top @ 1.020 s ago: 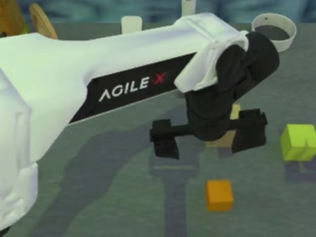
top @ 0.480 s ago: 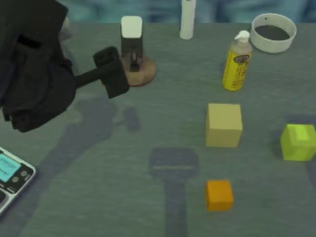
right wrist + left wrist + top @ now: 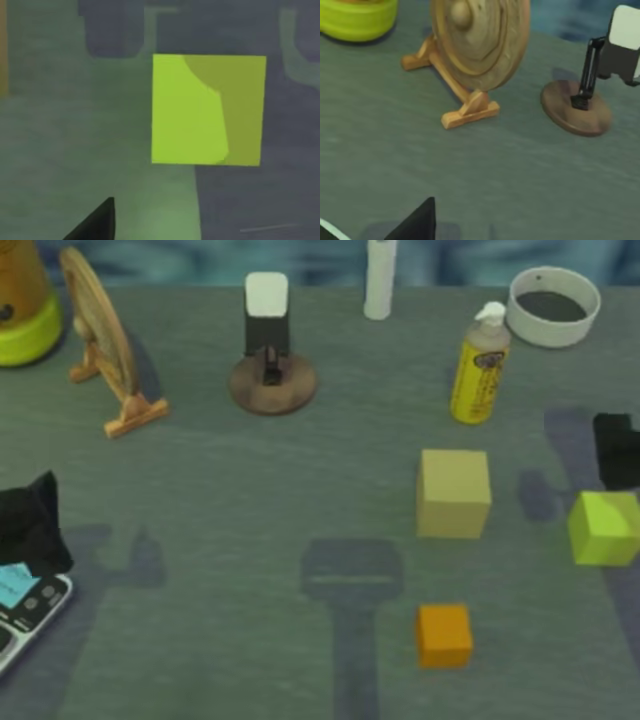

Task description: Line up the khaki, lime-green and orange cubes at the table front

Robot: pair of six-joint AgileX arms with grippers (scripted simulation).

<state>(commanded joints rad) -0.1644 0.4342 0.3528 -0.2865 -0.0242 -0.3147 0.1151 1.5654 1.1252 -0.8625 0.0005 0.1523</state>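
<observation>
The khaki cube (image 3: pixel 454 492) sits right of the table's middle. Nearer the front lies the small orange cube (image 3: pixel 444 635), almost straight in front of the khaki one. The lime-green cube (image 3: pixel 605 528) rests near the right edge and fills the middle of the right wrist view (image 3: pixel 207 110). My right gripper (image 3: pixel 617 450) shows as a dark shape at the right edge, just behind the lime-green cube and above it. My left gripper (image 3: pixel 30 525) is drawn back to the left edge, far from all three cubes.
A yellow pump bottle (image 3: pixel 480 365), a white bowl (image 3: pixel 553 305) and a white cylinder (image 3: pixel 380 278) stand at the back. A phone stand (image 3: pixel 270 350) and a wooden wheel (image 3: pixel 105 340) are back left. A keypad device (image 3: pixel 25 605) lies front left.
My left arm has swung away from over the khaki cube to the left edge. My right gripper has come into view at the right edge. The cubes have not moved.
</observation>
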